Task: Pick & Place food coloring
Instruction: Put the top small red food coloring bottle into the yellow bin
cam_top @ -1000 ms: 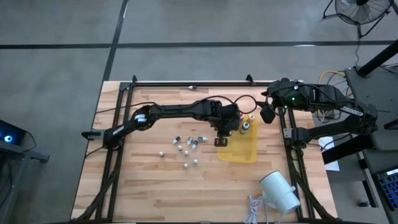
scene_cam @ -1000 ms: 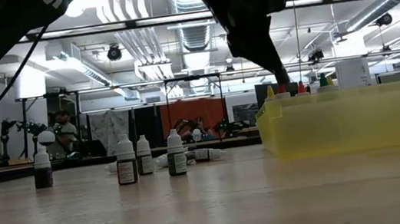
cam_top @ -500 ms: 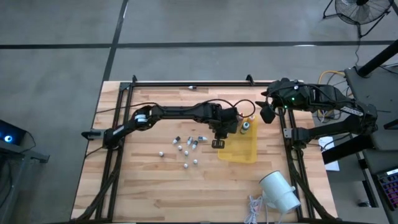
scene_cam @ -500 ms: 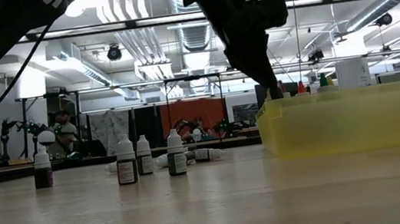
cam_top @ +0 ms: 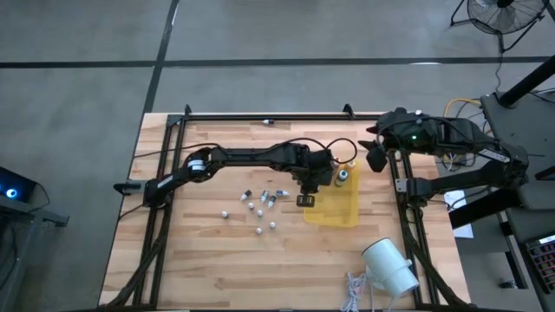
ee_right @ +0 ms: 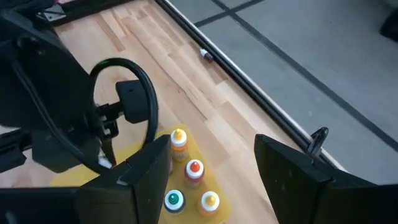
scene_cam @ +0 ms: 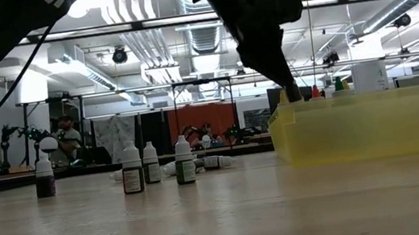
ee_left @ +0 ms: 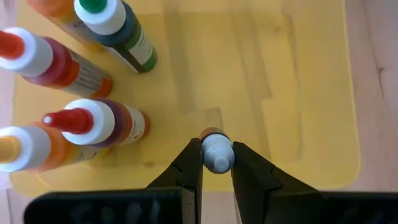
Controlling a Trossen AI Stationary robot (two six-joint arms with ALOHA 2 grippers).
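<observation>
- Left gripper (ee_left: 216, 163): positioned over the yellow tray (cam_top: 345, 210), at the tray's edge nearest the loose vials. Its fingers (ee_left: 189, 167) are closed on a small white-capped vial (ee_left: 216, 152), held cap toward the wrist camera above the tray floor.
- Low view: the left arm reaches down from above, its fingertips at the tray's near-left corner, level with the rim (scene_cam: 353, 100).
- Yellow tray contents: several food coloring bottles (ee_left: 87, 121) stand upright, grouped at one end. Visible tops are green (ee_left: 94, 7), red, orange and yellow. The rest of the tray floor is bare.
- Right wrist view confirms four capped bottles (ee_right: 194, 169) standing together in the tray.
- Loose vials (cam_top: 260, 206): a scatter of small whitish vials lies on the wooden surface (cam_top: 217, 251), beside the tray on the left-arm side. Low view shows some upright (scene_cam: 132, 172) and some lying down behind them.
- Right gripper (ee_right: 208, 168): waits raised near the far right corner of the surface, apart from the tray, its fingers partly open and holding nothing.
- White cylinder (cam_top: 390, 264): lies on the surface near its front edge, clear of the tray.
</observation>
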